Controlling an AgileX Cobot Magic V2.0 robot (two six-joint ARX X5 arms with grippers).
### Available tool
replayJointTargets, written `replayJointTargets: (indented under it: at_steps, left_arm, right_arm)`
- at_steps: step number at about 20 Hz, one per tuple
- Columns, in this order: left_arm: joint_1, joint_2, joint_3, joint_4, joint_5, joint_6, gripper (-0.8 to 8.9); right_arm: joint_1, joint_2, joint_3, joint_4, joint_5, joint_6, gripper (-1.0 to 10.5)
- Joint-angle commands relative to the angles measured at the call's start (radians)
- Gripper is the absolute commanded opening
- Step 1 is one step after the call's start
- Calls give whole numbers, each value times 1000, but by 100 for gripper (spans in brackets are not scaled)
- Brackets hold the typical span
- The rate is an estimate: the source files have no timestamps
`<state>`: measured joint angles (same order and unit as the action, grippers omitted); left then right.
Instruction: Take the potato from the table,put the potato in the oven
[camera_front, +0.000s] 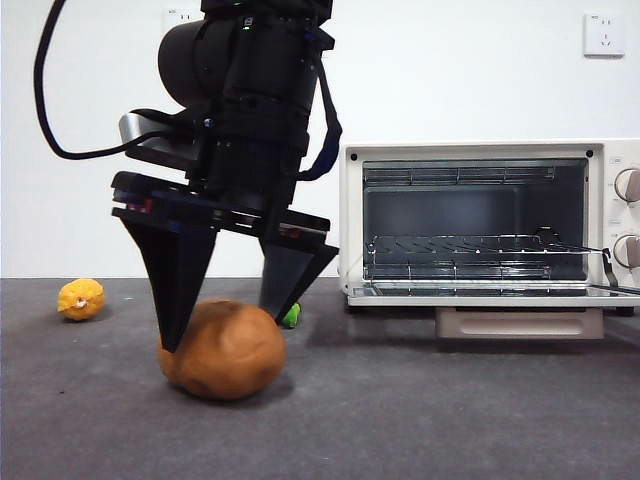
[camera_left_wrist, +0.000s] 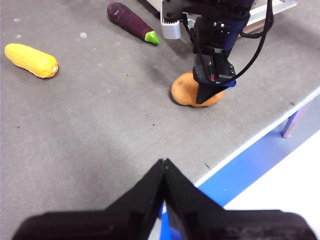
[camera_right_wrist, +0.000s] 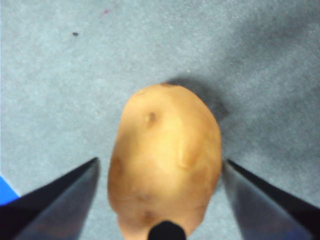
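Your right gripper is down at the table, set astride the potato, with its jaws spread apart. In the front view one jaw tip stands against the potato's near flank, low on its side, while the other jaw comes down behind the potato's far shoulder; whether either tip actually presses the skin cannot be told from that angle. In the right wrist view the potato lies lengthwise between the two jaws, with a strip of bare table showing between it and the left jaw's tip, so the jaws bracket it without being clamped on it. The potato rests on the table, in front of the oven and well off to the side of its opening. The oven door is down, and the wire rack is exposed inside the cavity. Your left gripper hangs over the table edge with its jaws pressed together, holding nothing. From the left wrist view you see the right gripper standing on the potato, an eggplant with a green tip beyond it, and an ear of corn well apart from both. In the front view the ear of corn, seen end-on, sits far from the potato.
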<state>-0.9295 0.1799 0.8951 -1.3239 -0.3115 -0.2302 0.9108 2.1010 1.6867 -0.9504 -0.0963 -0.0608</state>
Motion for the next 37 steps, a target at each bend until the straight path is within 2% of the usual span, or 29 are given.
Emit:
replayJointTargets:
  at_steps: [1,2,3,8,11,14,17,20,24,30,34,37]
  left_arm:
    - [1,-5,-5,4,-4,-3,-5]
    - [1,-5,-5,4,-4,-3,-5]
    - [1,-5,-5,4,-4,-3,-5]
    - [1,-5,-5,4,-4,-3,-5]
    - [1,-5,-5,4,-4,-3,-5]
    - [1,-5,-5,4,-8,-2,-5]
    - [1,-5,-5,4,-8,-3,-5]
    - [1,-5,-5,4,-8,-5,-5]
    - [1,-5,-5,4,-40,-6,-5]
    - [1,-5,-5,4,-56,-47,-5]
    - [1,-5,-5,4,-69,-77,-5]
    - [1,-5,-5,4,-115,-90,-5]
  right_arm:
    - [8,24,-3,4,3,34,246]
    - [13,24,-3,3,2,35,97]
    - [14,24,-3,0,-6,37,57]
    - [26,14,16,-56,-22,121,62]
    - [23,13,153,-240,-21,128,63]
    - [23,13,312,-366,62,129,63]
    - [17,13,412,-383,212,129,63]
    - [-11,13,425,-425,375,131,63]
    - [-124,11,425,-427,304,140,63]
    - [-318,-21,423,-428,304,140,63]
    - [-427,-38,422,-427,238,140,63]
    - [-489,-38,421,-427,226,137,63]
